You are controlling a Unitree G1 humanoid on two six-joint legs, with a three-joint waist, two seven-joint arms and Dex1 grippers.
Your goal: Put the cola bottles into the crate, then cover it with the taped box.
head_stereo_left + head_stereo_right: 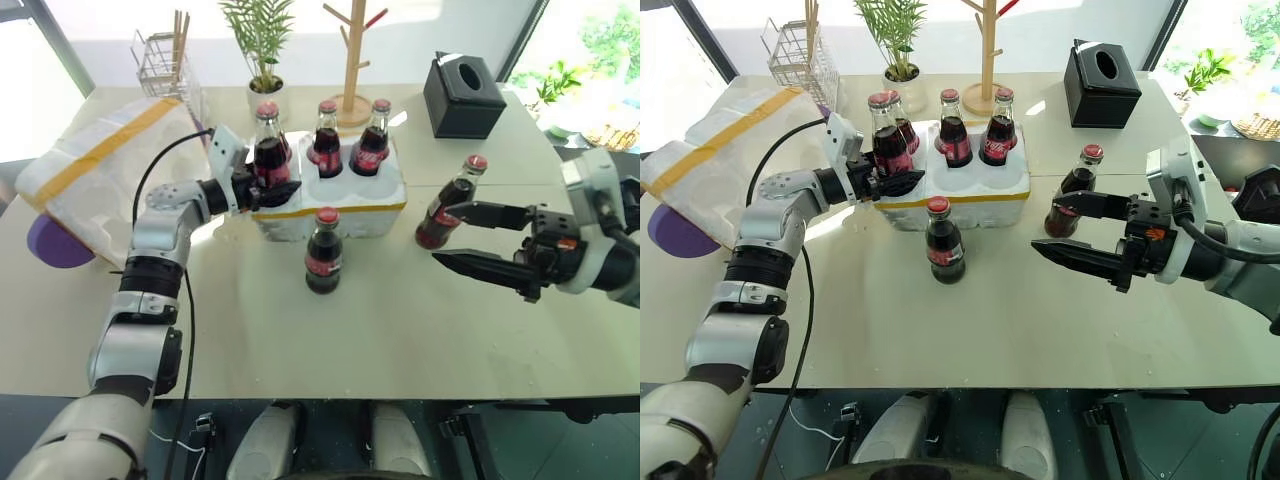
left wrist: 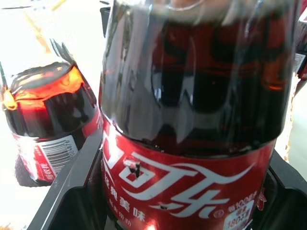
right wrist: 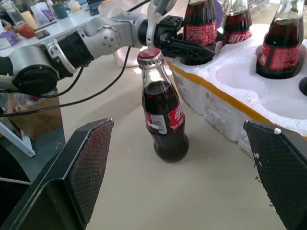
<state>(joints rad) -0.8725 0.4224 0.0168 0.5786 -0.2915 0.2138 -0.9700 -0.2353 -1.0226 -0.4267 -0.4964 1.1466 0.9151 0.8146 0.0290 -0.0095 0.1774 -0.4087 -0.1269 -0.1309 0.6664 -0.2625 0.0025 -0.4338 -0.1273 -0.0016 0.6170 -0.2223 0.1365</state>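
The low white crate [image 1: 380,222] with a thin yellow band sits mid-table. My left gripper [image 1: 280,186] is shut on a cola bottle [image 1: 268,150] over the crate's front-left corner; its red label [image 2: 192,191] looms close in the left wrist view. Another bottle [image 2: 48,124] stands just behind it, and two more [image 1: 326,145] [image 1: 372,145] stand in the back wells. One bottle [image 3: 165,124] stands on the table in front of the crate, another [image 1: 445,205] to the right. My right gripper [image 1: 440,233] is open, pointing left past that right bottle. The taped box [image 1: 100,170] lies tilted at the far left.
A purple object [image 1: 55,245] sticks out from under the taped box. Along the back edge stand a wire basket [image 1: 160,60], a potted plant [image 1: 262,50], a wooden branch stand [image 1: 352,60] and a black tissue box [image 1: 463,95].
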